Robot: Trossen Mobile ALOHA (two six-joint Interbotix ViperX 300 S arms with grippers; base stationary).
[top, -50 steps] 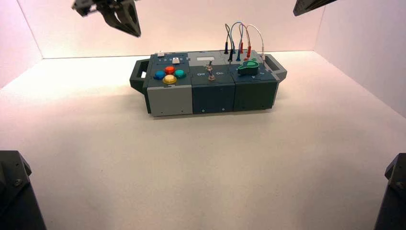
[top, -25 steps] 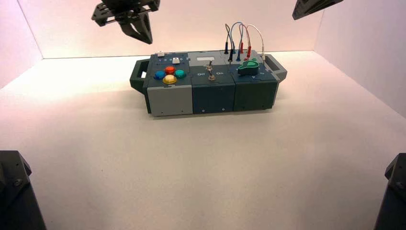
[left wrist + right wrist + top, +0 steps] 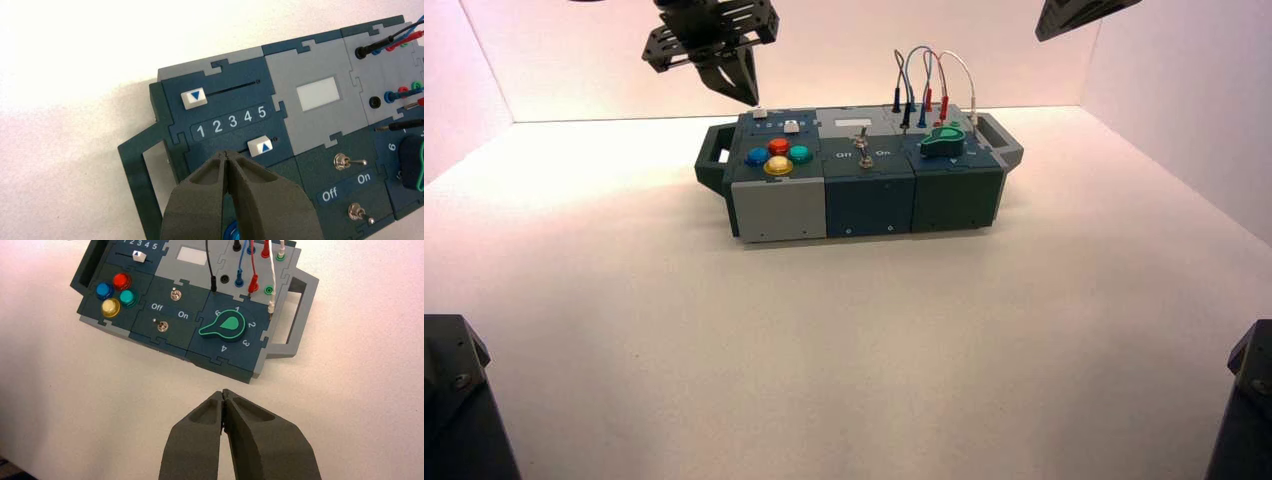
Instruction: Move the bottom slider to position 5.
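Two sliders sit on the box (image 3: 861, 208), and the one that matters is the bottom slider (image 3: 260, 146), the white knob on the dark panel at the box's left, between the number strip and the coloured buttons (image 3: 778, 157). From the left wrist view it's lined up with about 4, so by my read it only needs one more notch to 5.

Left gripper (image 3: 225, 153) is the one at work, over by the box's back left corner. Its fingers are clenched on nothing, and I'd call this the approach step: no contact with the knob that I can see. Right gripper (image 3: 223, 391) is parked off to the right, pinched shut and empty.

Next move, imo: come down on the side of the knob facing the low numbers, then nudge it along its slot towards 5. Closed tips should do fine for a push. Just watch the top slider (image 3: 194, 98), which is at 1, and don't come down right on top of the knob.
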